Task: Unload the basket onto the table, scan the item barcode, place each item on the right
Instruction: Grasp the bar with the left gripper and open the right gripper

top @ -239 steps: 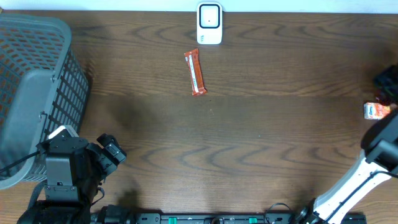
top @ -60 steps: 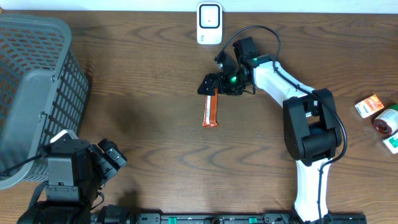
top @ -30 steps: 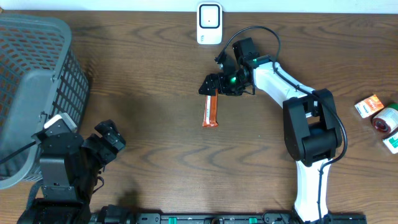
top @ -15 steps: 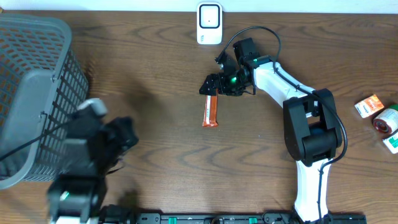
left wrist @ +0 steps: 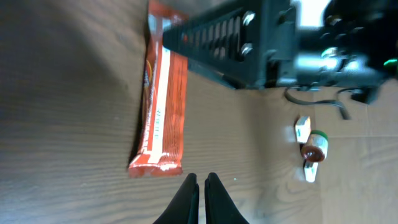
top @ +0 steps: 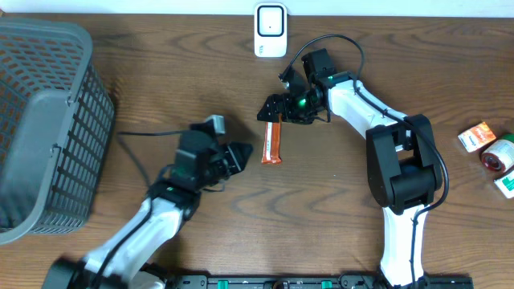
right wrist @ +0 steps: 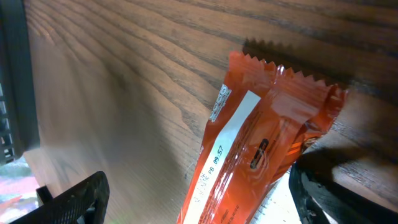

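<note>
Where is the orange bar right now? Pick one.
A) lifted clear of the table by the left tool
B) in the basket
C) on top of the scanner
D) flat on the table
D: the bar lies flat on the table, with the open right tool at its upper end and the shut left tool beside its lower end, empty.

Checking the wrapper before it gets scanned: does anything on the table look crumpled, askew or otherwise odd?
Yes: the snack bar is creased and puckered rather than flat at the end that lies between the open fingers of the right hand. Nothing looks torn or spilled, and nothing else stands out.
</note>
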Controlling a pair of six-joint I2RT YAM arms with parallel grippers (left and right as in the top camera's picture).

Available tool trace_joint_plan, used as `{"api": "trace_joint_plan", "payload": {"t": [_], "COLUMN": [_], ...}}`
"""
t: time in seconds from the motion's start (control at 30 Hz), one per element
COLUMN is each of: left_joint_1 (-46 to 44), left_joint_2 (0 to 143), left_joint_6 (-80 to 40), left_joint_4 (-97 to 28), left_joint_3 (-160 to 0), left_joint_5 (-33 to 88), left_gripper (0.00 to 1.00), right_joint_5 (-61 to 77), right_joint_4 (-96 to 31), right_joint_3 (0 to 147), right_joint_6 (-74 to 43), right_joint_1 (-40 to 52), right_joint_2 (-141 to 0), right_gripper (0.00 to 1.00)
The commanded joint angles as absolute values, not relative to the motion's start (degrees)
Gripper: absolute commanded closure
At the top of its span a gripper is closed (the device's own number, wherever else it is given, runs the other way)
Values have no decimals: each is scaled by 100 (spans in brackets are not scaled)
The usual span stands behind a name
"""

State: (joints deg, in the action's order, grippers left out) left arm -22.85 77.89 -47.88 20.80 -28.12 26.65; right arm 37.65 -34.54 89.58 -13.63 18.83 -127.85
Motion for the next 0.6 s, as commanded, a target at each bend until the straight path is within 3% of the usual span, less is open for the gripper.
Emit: {"api": "trace_joint_plan", "payload": {"t": [0.0, 0.2, 0.43, 0.57], "left_joint_1": [-2383, -2685, -2832, -2832], "left_joint_2": [8582, 9518, 9939, 9998], "left_joint_6": [-5030, -5352, -5433, -5433], "left_joint_4": [2477, 3653, 3719, 3719], "left_joint_3": [-2840, -2873, -2989, -2989], "left_joint_5": [2797, 2958, 2757, 2648], "left_gripper": [93, 93, 93, 93], "right_joint_5": [2877, 2880, 2882, 3262], "right_joint_4": [-3671, -3594, -3551, -3444], "right_joint_3": [8392, 8392, 8392, 8401], "right_joint_6": [-1584, -1712, -1881, -1997], "right_joint_1": [1959, 1981, 2187, 2211], "right_joint_2": [-13609, -13611, -13998, -14344], "right_gripper": [10, 11, 18, 27]}}
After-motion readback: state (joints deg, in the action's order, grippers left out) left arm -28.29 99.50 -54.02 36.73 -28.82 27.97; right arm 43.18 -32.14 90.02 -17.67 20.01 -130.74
